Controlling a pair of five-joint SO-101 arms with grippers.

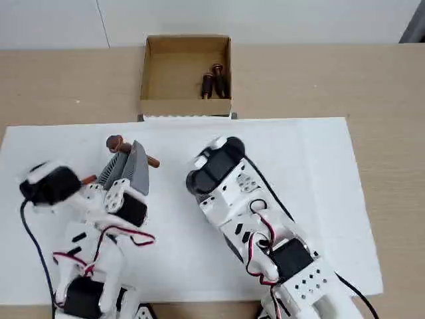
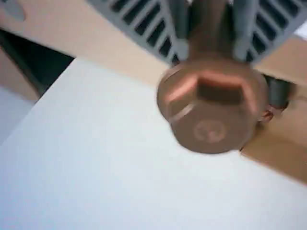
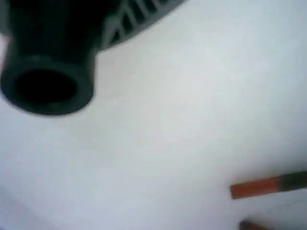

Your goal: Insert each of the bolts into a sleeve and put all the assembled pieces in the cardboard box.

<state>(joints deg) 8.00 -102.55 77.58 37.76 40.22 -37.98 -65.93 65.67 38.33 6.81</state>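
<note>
Left hand is closed on a copper bolt, holding it crosswise over the white sheet on the desk. Right hand grips a black sleeve, its open end clear and apart from the bolt. Two finished pieces already lie in the cardboard box. By my judgement, the held pair is not yet joined or boxed, and the task looks past halfway.

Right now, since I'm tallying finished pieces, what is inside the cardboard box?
Two bolts in dark sleeves lie by the cardboard box's right wall; the remaining floor is bare. Nothing covers it.
</note>
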